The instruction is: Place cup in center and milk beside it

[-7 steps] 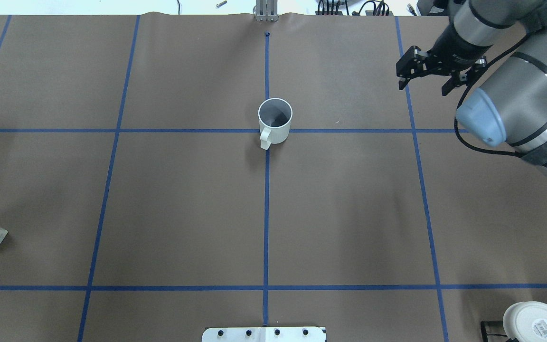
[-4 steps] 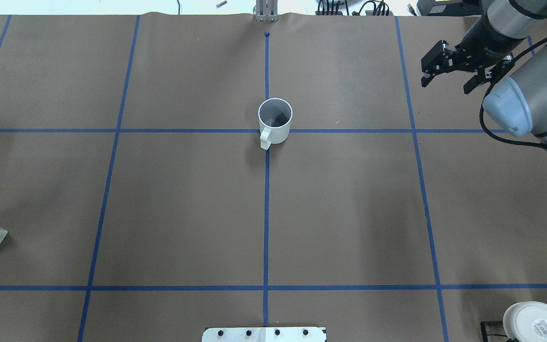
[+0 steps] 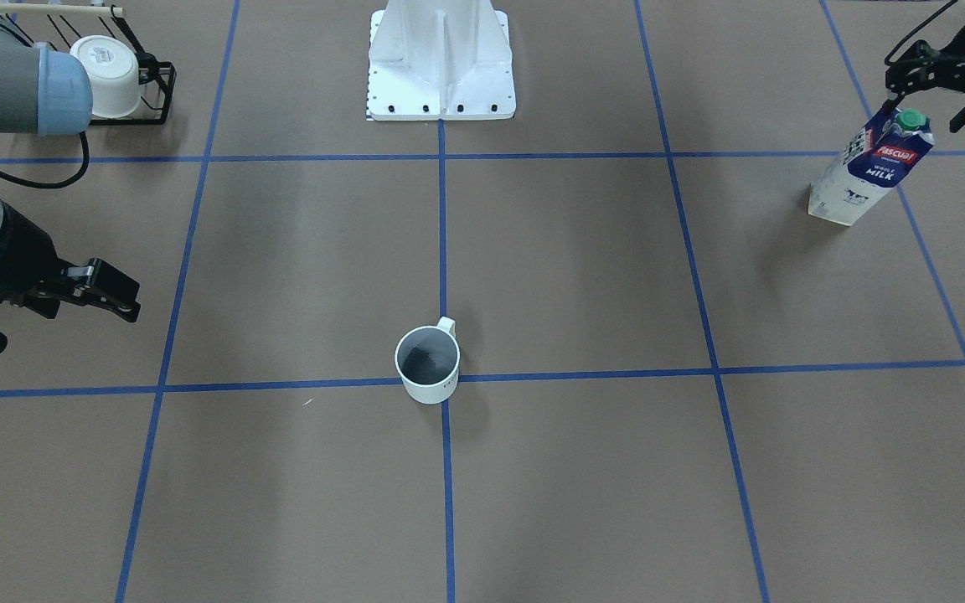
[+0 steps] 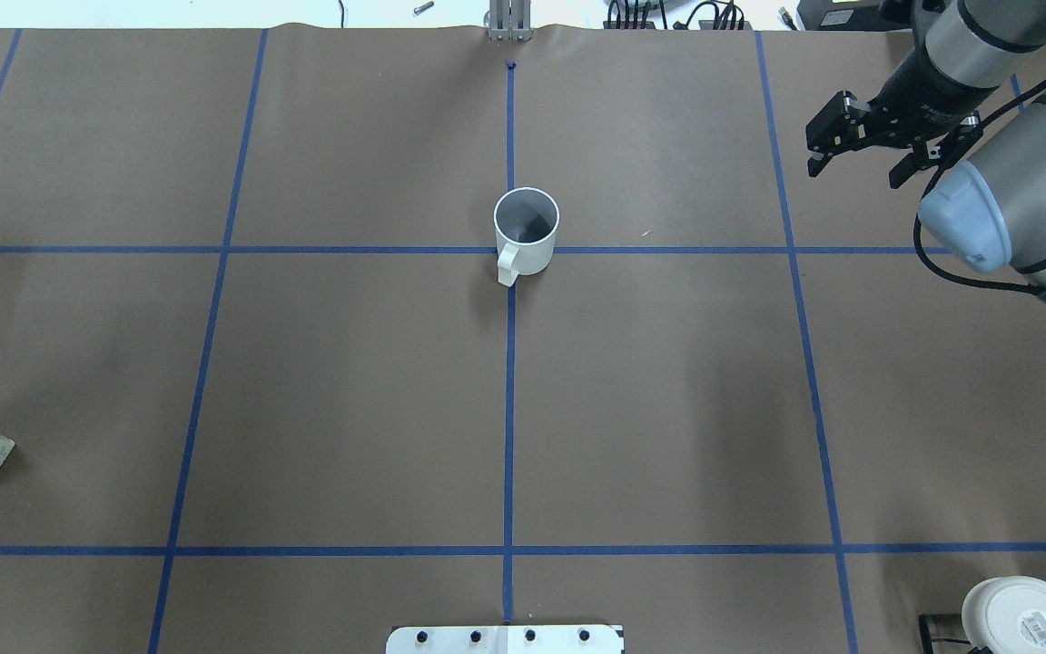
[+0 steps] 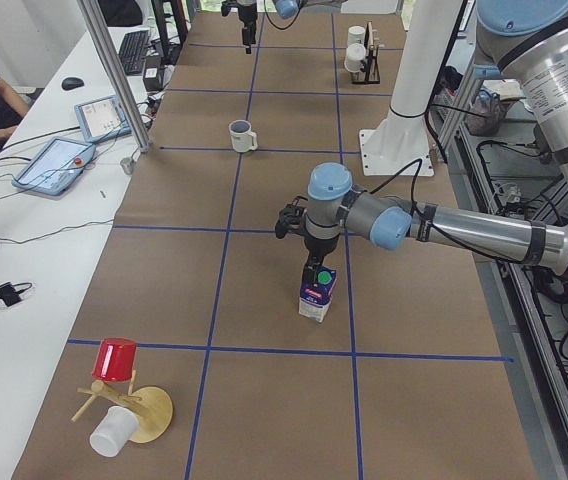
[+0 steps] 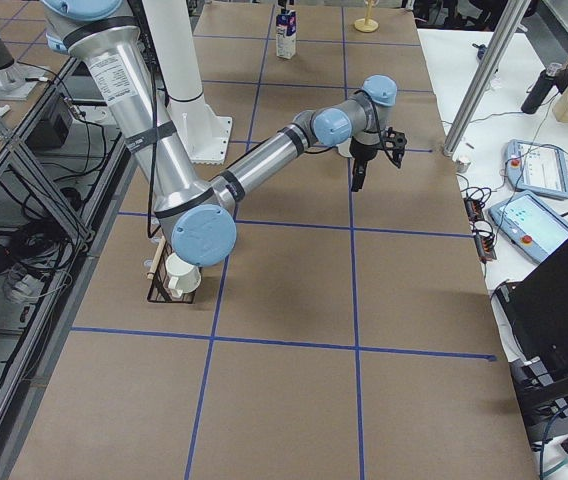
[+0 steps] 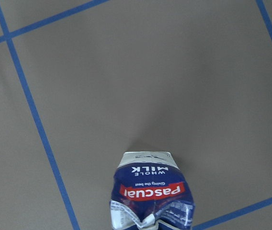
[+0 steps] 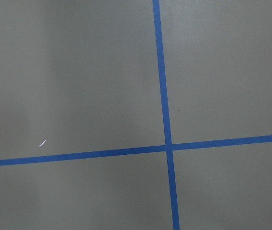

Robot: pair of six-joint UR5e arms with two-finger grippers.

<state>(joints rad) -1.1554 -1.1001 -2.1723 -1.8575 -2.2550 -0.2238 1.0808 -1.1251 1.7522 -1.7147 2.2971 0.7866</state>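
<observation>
The cup point(image 4: 527, 238) stands upright on the surface point(image 4: 323, 400). Well apart from it, the left gripper point(image 3: 924, 102) hovers above the milk point(image 3: 866, 174), jaws apart; the right gripper point(image 4: 854, 173) also has its jaws apart.

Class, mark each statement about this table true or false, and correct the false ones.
1. The cup stands upright where the tape lines cross. True.
2. The milk stands right beside the cup. False: it stands far off towards the table's end, below the open left hand.
3. The right hand holds the cup. False: it is open, empty and well away from the cup.
4. The milk's cap is green. True.
</observation>
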